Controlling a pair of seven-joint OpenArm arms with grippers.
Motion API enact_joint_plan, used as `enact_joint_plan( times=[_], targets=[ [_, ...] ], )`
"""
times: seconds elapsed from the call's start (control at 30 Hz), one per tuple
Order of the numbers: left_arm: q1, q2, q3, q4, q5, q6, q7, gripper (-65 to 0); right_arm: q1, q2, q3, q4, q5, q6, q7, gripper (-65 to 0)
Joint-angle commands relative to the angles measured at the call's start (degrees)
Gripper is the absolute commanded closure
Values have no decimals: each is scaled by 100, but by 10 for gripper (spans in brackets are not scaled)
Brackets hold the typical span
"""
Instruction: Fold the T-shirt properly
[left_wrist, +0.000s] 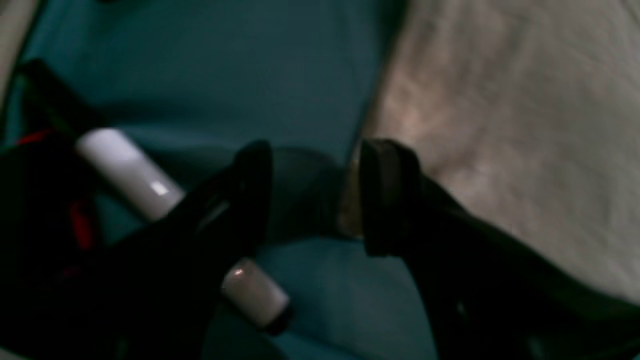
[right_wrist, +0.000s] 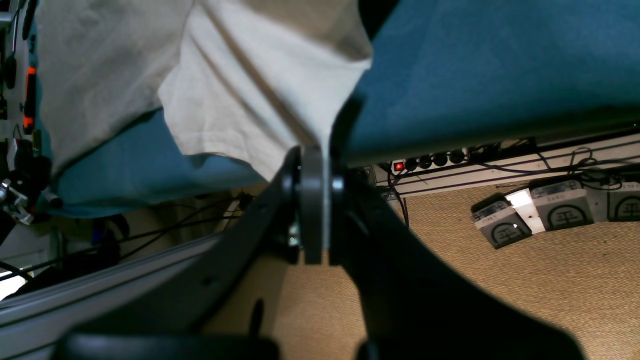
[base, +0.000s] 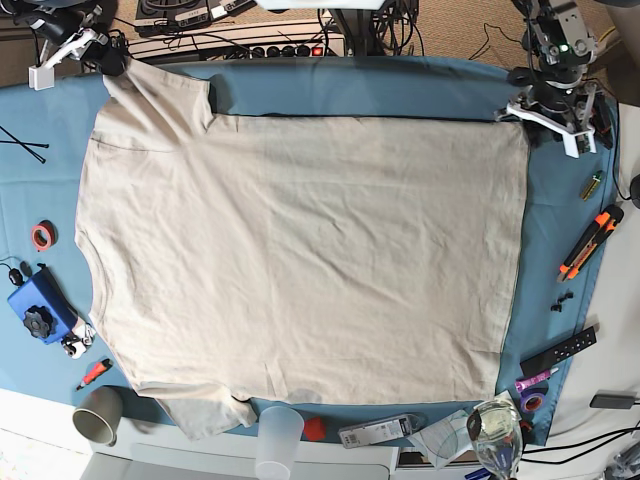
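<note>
A plain beige T-shirt (base: 300, 260) with no print is seen spread over a solid teal-blue tablecloth (base: 400, 90), which shows beside the black left gripper (left_wrist: 315, 195). Cream fabric is pinched at the black and grey right gripper (right_wrist: 315, 200), and a tan woven floor (right_wrist: 500, 280) is seen below it.

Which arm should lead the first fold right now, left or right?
Right. The right gripper is already shut on a sleeve edge of the T-shirt, so it can probably pull that side over. The left gripper stands open at the hem corner, holding nothing.
</note>
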Motion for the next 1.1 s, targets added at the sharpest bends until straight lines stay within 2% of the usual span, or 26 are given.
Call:
enact_joint_plan(
  times=[0.0,0.07,0.13,0.23,0.37,0.5,0.57,0.63,0.73,0.77,1.07],
  targets=[
    [17,-66,-20,72,-184,-22,-26,-292,-63,107,57,81,79,28,31,0],
    [17,-72,-15,-26,-656,-72,136,-292,-63,107,57,81,79,28,28,0],
    [17,-52,-7,-146,-1078,-295,323,-292,-63,107,57,81,79,28,28,0],
    [17,42,-7,-229,-1443,-511,581,-292,-63,109,57,81,76,28,26,0],
    [20,216,-7,-229,-1714,-721,813,-289,-63,107,57,81,79,28,26,0],
    [33,245,-7,-229,-1770,-723,839,-266,-63,107,57,81,79,28,28,0],
    [33,247,-7,-229,-1860,-721,859,-240,-63,107,57,81,81,28,31,0],
    [31,245,-7,-229,-1856,-719,789,-184,-61,107,57,81,81,28,46,0],
    [31,245,-7,-229,-1858,-717,704,-23,-61,107,57,81,79,28,120,0],
    [31,245,-7,-229,-1858,-719,706,0,-59,109,59,81,79,28,168,0],
    [162,243,-13,35,-1853,-717,1056,0,-66,391,146,81,111,28,131,0]
  ],
)
